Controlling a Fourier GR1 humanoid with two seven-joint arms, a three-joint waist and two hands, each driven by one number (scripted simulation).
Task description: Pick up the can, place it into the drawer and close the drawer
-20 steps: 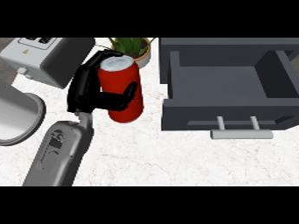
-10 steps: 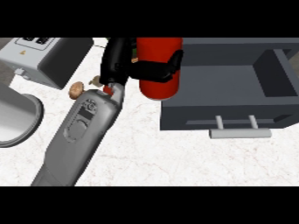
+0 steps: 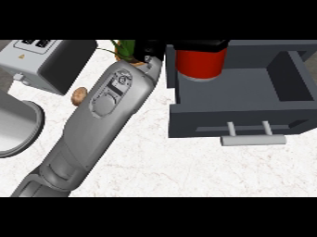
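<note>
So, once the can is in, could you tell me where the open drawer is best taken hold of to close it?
Take the drawer by its pale bar handle, which stands proud of the front panel on two posts. Come from the counter's near side, facing that panel, since it must travel away from the robot. The left hand is occupied with the red can over the drawer's cavity.

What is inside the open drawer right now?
The drawer shows a bare grey floor. The red can hangs above its back left part, held by the left hand. The can hides the corner behind it, so anything there cannot be seen.
</note>
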